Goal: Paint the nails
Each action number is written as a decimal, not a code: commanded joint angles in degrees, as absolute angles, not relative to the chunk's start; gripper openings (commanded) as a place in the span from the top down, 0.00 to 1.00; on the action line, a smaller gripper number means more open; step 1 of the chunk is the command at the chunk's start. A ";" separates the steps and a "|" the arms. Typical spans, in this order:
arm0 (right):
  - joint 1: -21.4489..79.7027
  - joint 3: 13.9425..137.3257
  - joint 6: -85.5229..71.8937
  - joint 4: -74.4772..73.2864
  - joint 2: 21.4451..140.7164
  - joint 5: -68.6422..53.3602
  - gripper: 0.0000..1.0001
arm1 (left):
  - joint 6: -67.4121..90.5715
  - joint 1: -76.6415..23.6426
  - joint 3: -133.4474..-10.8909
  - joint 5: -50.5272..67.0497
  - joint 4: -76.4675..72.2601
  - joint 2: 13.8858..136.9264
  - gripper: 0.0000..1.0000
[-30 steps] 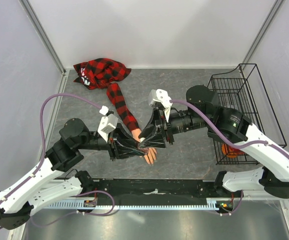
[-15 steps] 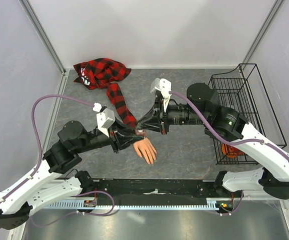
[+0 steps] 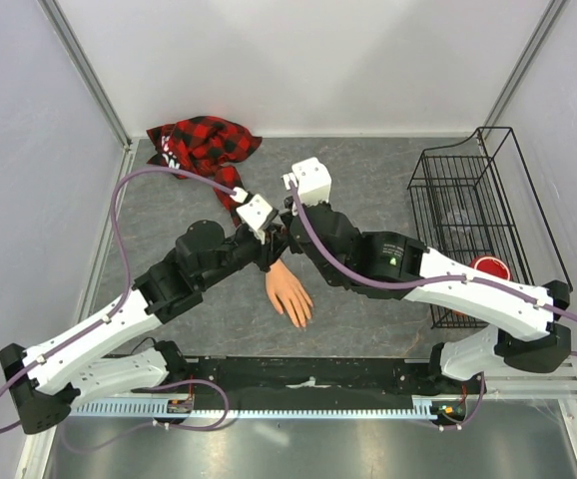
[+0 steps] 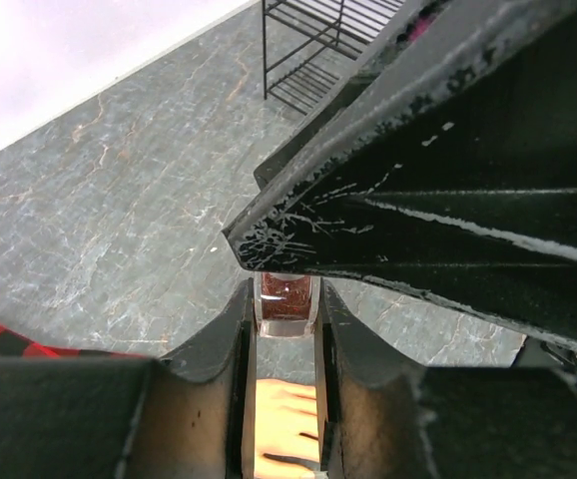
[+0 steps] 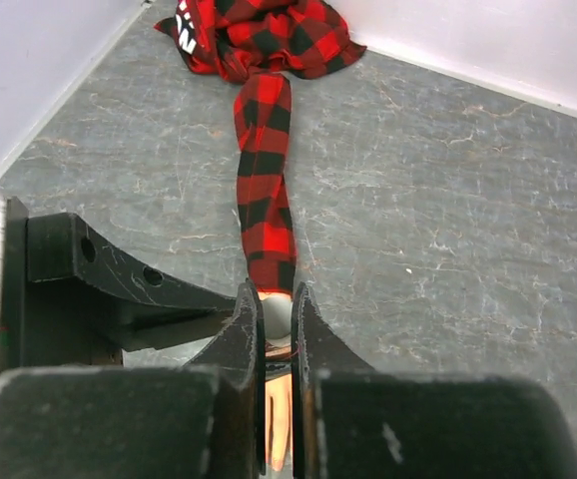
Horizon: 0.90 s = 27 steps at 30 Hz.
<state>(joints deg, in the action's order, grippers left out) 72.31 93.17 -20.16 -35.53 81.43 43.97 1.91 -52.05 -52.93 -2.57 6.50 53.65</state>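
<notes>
L: left end effector (image 4: 286,302) clenched on small reddish bottle (image 4: 286,289) | R: right end effector (image 5: 277,302) clenched on its white cap (image 5: 277,313) | nails (image 3: 300,320) on mannequin hand (image 3: 288,291), middle of surface (image 3: 368,185), fingertips toward near edge

A grey marbled tabletop (image 3: 398,190) lies under even light, enclosed by 3 plain white walls (image 3: 298,60) with aluminium corner posts (image 3: 89,75). Well right of the right tool (image 5: 276,302), a black wire basket (image 3: 458,215) stands beside the wall.
</notes>
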 commanded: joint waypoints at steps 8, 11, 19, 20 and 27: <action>77.08 91.76 -13.02 -31.55 74.02 27.17 0.38 | 7.72 -50.62 -50.71 16.33 5.61 46.15 0.98; 76.64 91.49 -9.06 -31.81 71.12 20.41 0.27 | 8.79 -50.62 -50.62 19.58 8.60 43.34 0.98; 59.78 91.32 -14.84 -29.63 67.06 -24.53 0.17 | 13.79 -50.62 -51.59 39.80 6.42 40.96 0.98; 58.90 91.14 -15.11 -29.10 67.15 -27.65 0.17 | 14.84 -50.62 -51.68 41.12 5.89 40.78 0.98; 57.22 88.43 -15.21 -25.58 67.50 -38.40 0.35 | 18.45 -50.62 -51.33 43.50 1.41 40.25 0.98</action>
<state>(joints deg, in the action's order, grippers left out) 57.93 90.32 -14.26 -29.28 67.44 -26.22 13.93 -50.70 -50.24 38.76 6.66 40.75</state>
